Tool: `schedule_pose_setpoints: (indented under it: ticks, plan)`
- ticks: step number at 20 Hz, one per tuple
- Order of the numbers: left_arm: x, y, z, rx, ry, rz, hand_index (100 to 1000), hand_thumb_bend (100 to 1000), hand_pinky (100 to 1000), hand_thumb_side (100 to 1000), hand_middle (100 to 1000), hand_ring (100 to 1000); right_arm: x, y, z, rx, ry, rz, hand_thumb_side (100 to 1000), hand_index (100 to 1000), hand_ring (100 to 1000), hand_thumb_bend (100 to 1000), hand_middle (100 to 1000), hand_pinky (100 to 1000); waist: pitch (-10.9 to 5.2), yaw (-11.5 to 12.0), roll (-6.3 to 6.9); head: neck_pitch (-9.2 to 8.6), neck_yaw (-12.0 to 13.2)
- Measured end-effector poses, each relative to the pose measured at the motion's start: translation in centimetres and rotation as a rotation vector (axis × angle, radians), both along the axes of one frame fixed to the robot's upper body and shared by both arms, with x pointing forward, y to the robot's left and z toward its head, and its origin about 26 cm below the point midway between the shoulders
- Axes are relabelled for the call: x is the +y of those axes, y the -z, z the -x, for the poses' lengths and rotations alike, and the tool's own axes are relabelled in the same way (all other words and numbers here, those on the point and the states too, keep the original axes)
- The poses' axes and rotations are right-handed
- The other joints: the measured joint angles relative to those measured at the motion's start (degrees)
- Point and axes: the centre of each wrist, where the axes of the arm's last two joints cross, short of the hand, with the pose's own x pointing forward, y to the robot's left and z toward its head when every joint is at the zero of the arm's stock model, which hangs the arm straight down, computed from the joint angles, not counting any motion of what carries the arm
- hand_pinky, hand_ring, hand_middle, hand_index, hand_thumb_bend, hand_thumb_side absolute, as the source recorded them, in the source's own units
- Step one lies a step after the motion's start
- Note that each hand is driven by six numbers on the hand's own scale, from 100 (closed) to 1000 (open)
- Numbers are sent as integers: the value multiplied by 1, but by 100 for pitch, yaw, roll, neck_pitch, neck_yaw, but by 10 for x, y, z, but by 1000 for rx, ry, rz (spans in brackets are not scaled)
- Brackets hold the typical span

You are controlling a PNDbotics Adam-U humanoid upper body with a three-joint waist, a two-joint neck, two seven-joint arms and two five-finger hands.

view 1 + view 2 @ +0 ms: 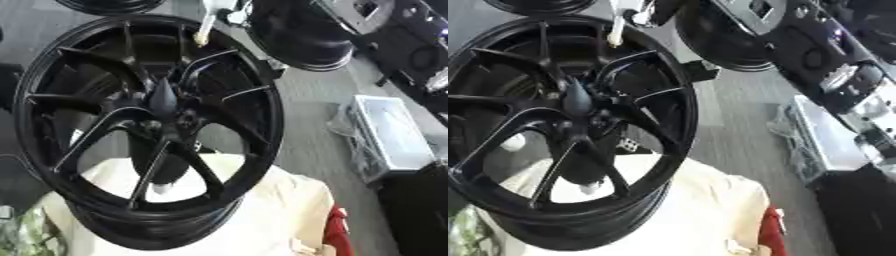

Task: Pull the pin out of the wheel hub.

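A black wheel (149,130) is seen held up on a dark post above a cream cloth (271,210), its spokes running in to the hub (166,117). The pin (162,96) is seen standing out of the hub's middle toward the camera: a dark, tapered piece, broad at the base and narrowing to a blunt tip. It is ringed closely by the spoke roots, so little room is left beside it.

The right arm (833,65) is seen coming in from the right and running to the top edge, where the right hand (645,11) is only partly shown above the wheel's far rim. A pale, slim piece (205,30) hangs from that area down to just inside the rim; what it is cannot be made out. Whether the hand is spread or closed cannot be told. The hand is well apart from the pin and nothing is held that can be seen. The left hand is not shown.

The pin is judged to be stiff, probably metal or hard plastic, light beside the wheel, and smooth. Its taper is likely to let a hold slide toward the tip, so it is best taken low, near the broad base, from opposite sides, and drawn straight out along its own line. The wheel is judged heavy and rigid, but it is held up on a post under its hub, so some shifting is to be expected under a sideways pull.
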Motion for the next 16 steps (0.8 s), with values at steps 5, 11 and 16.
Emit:
schedule_pose_setpoints:
  ticks: [5, 11, 16]
  plan:
    - [-1, 1, 0, 14, -3, 14, 751, 100, 706, 699, 935, 1000, -40, -4, 0, -84, 161, -104, 100, 298, 437, 100, 112, 680, -33, -67, 43, 2, -9]
    - [-2, 2, 0, 24, -2, 25, 751, 100, 706, 694, 934, 1000, -93, -12, -1, -206, 388, -234, 100, 294, 418, 100, 101, 657, -35, -127, 76, 2, 109]
    - [-2, 2, 0, 27, -1, 27, 751, 100, 705, 695, 935, 1000, -133, -13, 13, -272, 517, -310, 100, 296, 414, 100, 101, 645, -35, -170, 80, 2, 236]
